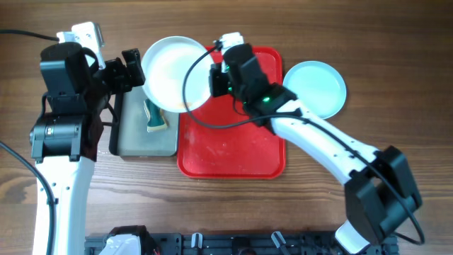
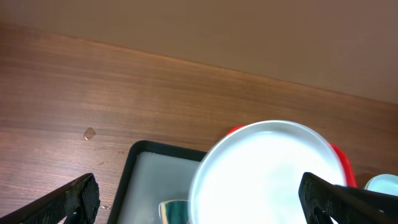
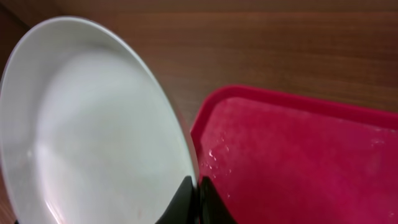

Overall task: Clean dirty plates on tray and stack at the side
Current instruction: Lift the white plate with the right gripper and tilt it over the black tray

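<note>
Red tray (image 1: 226,152) lies nearest the base. No plate rests on the part in view, and it shows only pale streaks and a few droplets. Just left of it, close alongside, sits the grey tray (image 1: 134,138), with a green-and-yellow sponge (image 1: 154,117) in its far right part.

Above the sponge's far end hangs the white plate (image 1: 170,67). It overlaps the far edge of the grey tray and the tray's far right corner. The right gripper (image 1: 214,76) is clenched on its right rim, a thin pinch on the very edge. In the right wrist view the plate stands tilted, and it seems clear of both trays. An orange-brown smear shows low on the face that is visible.

The left gripper (image 1: 136,71) hovers just beside the plate's left edge, spread wide and empty. Farthest right, on the bare table beside the tray, lies a turquoise plate (image 1: 315,86). Whether a second one sits under it I cannot tell.

The step in hand looks like passing the white plate to the left gripper. To do it well, the right arm should keep the plate steady with its free rim towards the left arm. The left should close on that rim before the right lets go. An edge pinch will pivot under load, so the left should take hold gently. The plate should stay over the grey tray to catch drips.
</note>
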Robot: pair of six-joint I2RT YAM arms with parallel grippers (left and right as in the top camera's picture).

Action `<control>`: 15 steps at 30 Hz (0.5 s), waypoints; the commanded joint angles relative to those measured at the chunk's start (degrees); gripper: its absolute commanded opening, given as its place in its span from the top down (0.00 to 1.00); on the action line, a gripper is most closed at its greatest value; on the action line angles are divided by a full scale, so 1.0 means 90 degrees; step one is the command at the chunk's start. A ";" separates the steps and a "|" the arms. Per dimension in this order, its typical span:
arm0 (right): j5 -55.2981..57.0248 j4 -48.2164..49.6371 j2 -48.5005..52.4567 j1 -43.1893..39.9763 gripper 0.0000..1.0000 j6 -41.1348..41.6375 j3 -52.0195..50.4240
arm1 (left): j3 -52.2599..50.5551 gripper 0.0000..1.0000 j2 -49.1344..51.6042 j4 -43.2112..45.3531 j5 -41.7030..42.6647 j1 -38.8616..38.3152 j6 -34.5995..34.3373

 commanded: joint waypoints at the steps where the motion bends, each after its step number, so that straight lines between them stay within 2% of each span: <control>1: 0.0478 0.0423 0.0435 0.0340 0.96 -0.0243 0.0112 | 0.0078 0.00 -0.0032 -0.0002 -0.0063 0.0000 0.0032; 8: 0.1557 0.1579 0.0894 0.0981 0.96 -0.1773 0.0112 | 0.0078 0.00 -0.0027 -0.0002 -0.0063 0.0000 0.0034; 15: 0.1661 0.2215 0.0913 0.1173 0.96 -0.2681 0.0112 | 0.0078 0.00 -0.0027 -0.0002 -0.0063 0.0000 0.0032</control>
